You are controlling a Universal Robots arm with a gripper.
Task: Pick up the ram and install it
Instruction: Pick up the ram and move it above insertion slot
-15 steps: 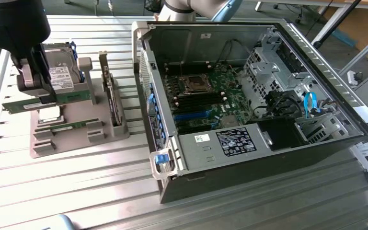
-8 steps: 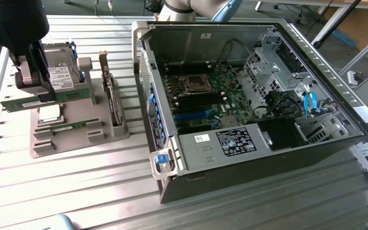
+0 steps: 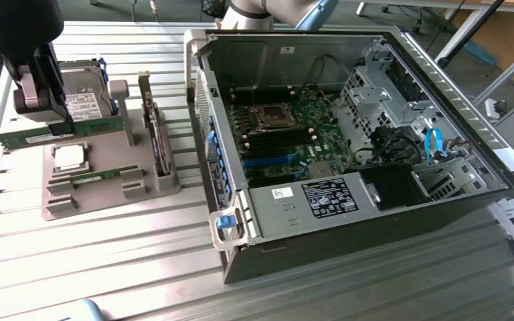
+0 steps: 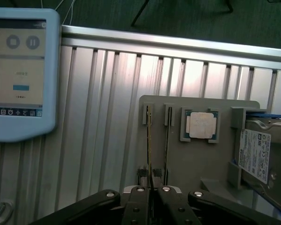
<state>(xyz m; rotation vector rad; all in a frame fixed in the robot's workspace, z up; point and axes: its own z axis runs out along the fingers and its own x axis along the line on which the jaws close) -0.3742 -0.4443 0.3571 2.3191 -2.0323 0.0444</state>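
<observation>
**Inspector:** Pincer state, and where is the memory stick?

**Assistant:** The pincer [image 3: 61, 128] is narrow and clamped on the memory stick [image 3: 25, 138] at mid-length. The stick is above the grey tray [image 3: 105, 157], near the table [image 3: 105, 267] edge on the exterior view's left, and appears lifted out of its slot.

**Inspector:** Bearing to the target?

**Assistant:** The open computer case [image 3: 230, 53] is well apart, toward the exterior view's right. The stick's long axis runs roughly parallel to the slots on the board [image 3: 302, 127], by my judgement.

**Inspector:** Differences between views?

**Assistant:** The wrist view has the stick [image 4: 150, 140] edge-on between closed fingers [image 4: 140, 201], with a second stick [image 4: 167, 140] just beside it and the processor chip [image 4: 201, 125] beyond. The case appears in the exterior view
</observation>
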